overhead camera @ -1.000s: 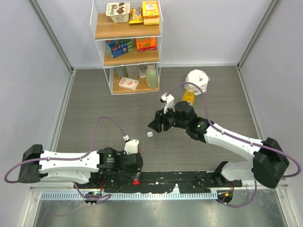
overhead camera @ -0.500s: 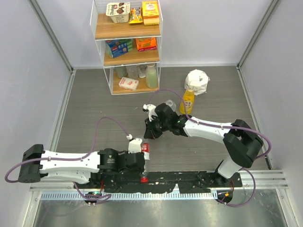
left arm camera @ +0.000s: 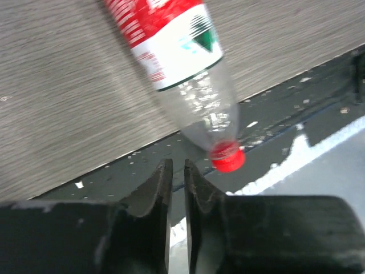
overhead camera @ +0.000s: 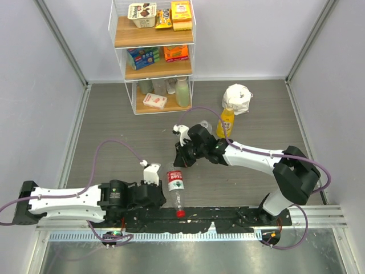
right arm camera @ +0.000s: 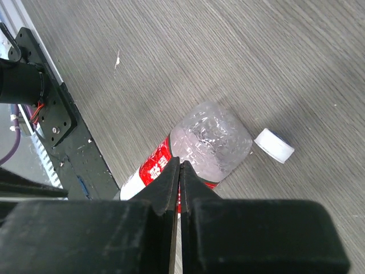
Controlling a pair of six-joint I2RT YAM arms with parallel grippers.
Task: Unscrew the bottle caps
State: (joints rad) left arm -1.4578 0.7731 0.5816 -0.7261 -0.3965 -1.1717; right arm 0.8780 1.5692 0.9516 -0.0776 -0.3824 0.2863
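Observation:
A clear bottle with a red label lies on its side, its red cap still on and resting over the black rail at the near edge. My left gripper sits just left of it, shut and empty; in the left wrist view the bottle and red cap lie beyond the closed fingertips. My right gripper hovers shut and empty above the bottle's base. Beside that base lies a loose white cap. A yellow bottle stands upright behind the right arm.
A wire shelf with boxes and a pale green bottle stands at the back. A white crumpled bag lies behind the yellow bottle. Grey walls close in both sides.
The red-label bottle, partly hidden by the left gripper half a second ago, now lies in plain view on the table. The left arm has drawn back to the left. The right gripper shut and moved left.

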